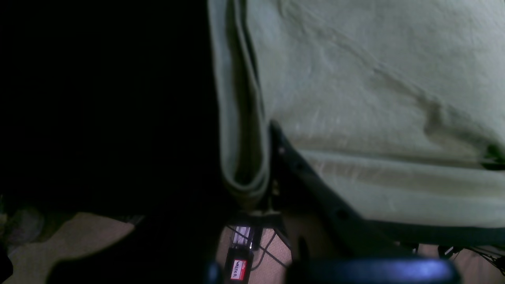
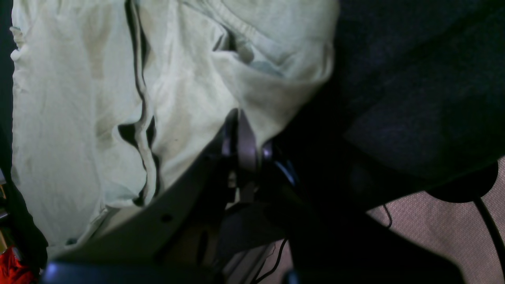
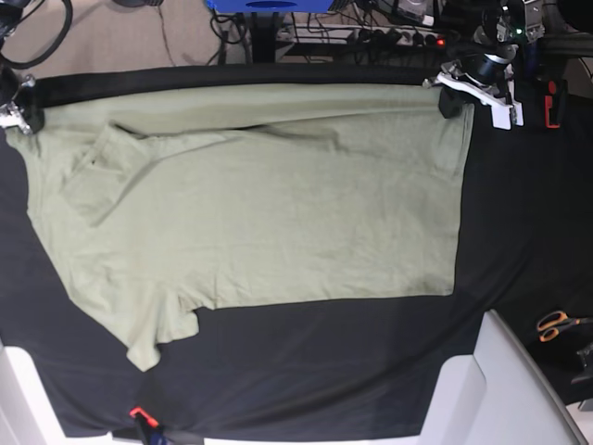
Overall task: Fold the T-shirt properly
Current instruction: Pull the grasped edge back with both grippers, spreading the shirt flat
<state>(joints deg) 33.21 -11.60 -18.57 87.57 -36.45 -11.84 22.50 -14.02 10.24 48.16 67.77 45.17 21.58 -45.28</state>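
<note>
The T-shirt [image 3: 278, 195] is pinched by both arms' closed fingers [image 1: 272, 130]; a red tag's writing is illegible.

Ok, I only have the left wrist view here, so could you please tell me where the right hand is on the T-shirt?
Observer: The right hand is at the far corner of the T-shirt, at the collar end, and it is shut on the fabric's edge.
Operator: Thank you. Is the shirt lying flat overall?
Observer: Mostly. The base view shows it spread out on the black cloth, with one sleeve sticking out on the near side.
Operator: Is anything else on the cloth?
Observer: Orange-handled scissors lie past the hem end, apart from the shirt.
</note>
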